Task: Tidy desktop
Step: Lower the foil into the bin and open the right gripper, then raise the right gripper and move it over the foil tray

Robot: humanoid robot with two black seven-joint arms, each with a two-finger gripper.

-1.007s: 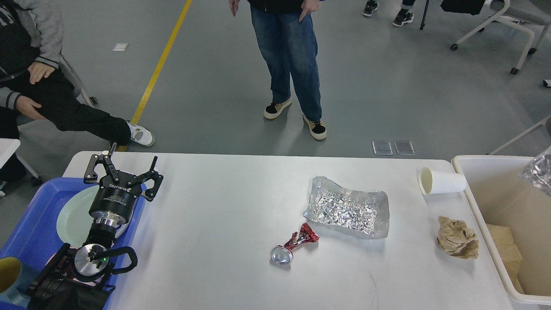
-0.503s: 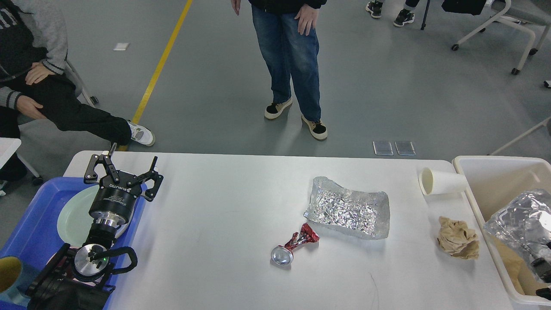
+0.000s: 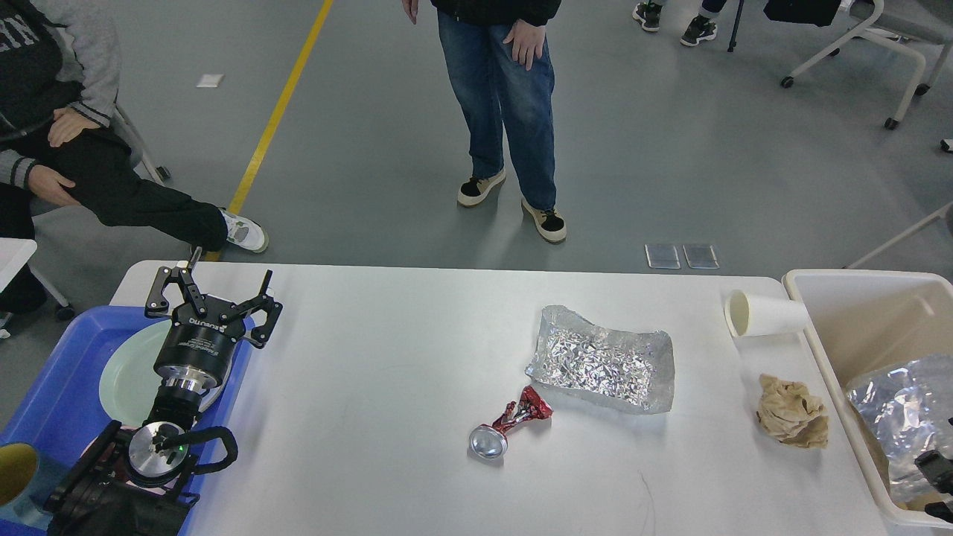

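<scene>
1. The desktop [image 3: 387,387] is stretching wide across the lower part of the head view, matte white-grey, with rounded far corners.
2. My left gripper [image 3: 214,295] is hovering at the desktop's left edge, fingers spread apart and holding nothing, over the far rim of a blue tray [image 3: 56,394].
3. A pale green plate [image 3: 123,380] is lying in that tray, partly hidden behind my left arm.
4. A crumpled foil sheet [image 3: 601,359] is sitting right of centre on the desktop, edges turned up.
5. A crushed red can [image 3: 510,422] is lying just in front of the foil sheet, its silver end facing me.
6. A white paper cup [image 3: 763,313] is lying on its side near the far right corner, mouth turned left.
7. A brown paper wad [image 3: 791,411] is resting near the right edge, just in front of the cup.
8. A cream bin [image 3: 826,286] is standing just beside the desktop's right edge, with a clear plastic bag [image 3: 897,417] lying inside.
9. My right gripper [image 3: 938,476] is showing only as a dark piece at the frame's edge by the bag; I cannot tell how its fingers stand.
10. A person in jeans [image 3: 506,112] is standing beyond the far edge.
</scene>
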